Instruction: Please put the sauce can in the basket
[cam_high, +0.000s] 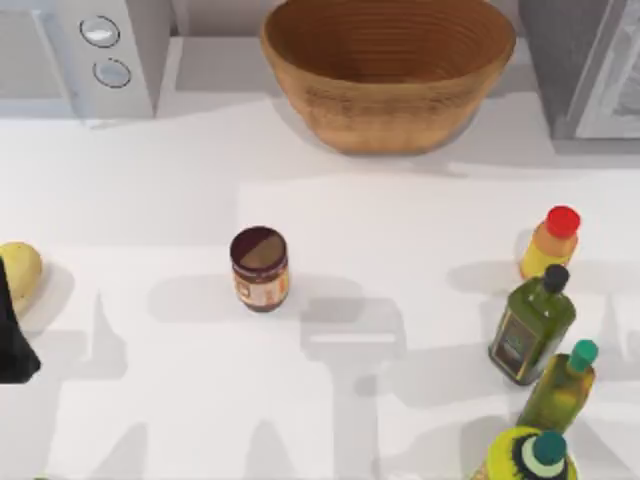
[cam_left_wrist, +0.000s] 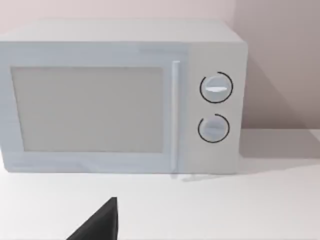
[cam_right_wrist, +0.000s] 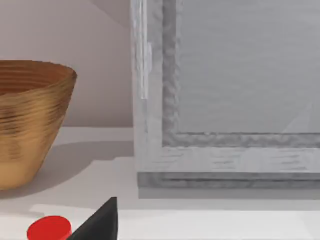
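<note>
White worktop (cam_high: 150, 400), smooth and matte, pale wall behind it. At the back left corner sits a boxy white microwave (cam_left_wrist: 120, 100) with two round dials. By the left edge there's a rounded yellowish fruit (cam_high: 20, 268), and my left arm (cam_high: 12, 340) shows as a dark shape just beside it; whether its gripper is parted, I cannot tell. Left of centre, standing upright and alone: the sauce can (cam_high: 260, 268), a short cylinder, maroon-brown, glossy flat top, orange-red label band. At the back edge, centre, the basket (cam_high: 388, 75), a wide round wicker bowl, ribbed tan coils. By the right edge, a yellow bottle (cam_high: 551, 243) with red cap, then green bottles (cam_high: 530, 330) clustered near the front right corner. A dark tip marks my right gripper (cam_right_wrist: 97, 222); cannot tell its spread.
</note>
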